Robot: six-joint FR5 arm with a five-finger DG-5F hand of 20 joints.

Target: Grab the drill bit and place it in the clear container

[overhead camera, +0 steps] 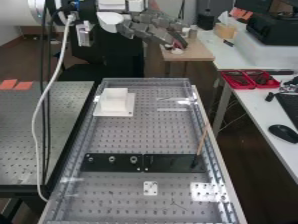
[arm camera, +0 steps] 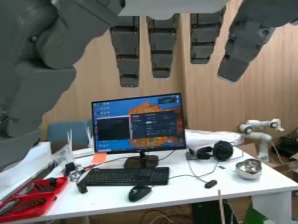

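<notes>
Open hand [overhead camera: 154, 29] up over the far end of the worktop [overhead camera: 136, 132], fingers straight.
From where I'm standing, those fingers [arm camera: 161, 47] are spread apart with nothing clasped between them; down on the perforated surface, a slim tan rod [overhead camera: 202, 140] leans at a tilt, its dark foot by the right end of a black strip [overhead camera: 166, 163], though I can't tell whether that's the drill bit. Three round metal pieces [overhead camera: 112, 159] sit along the strip's left half, and a white block [overhead camera: 114, 98] rests on a white plate [overhead camera: 126, 113] near the far end.
</notes>
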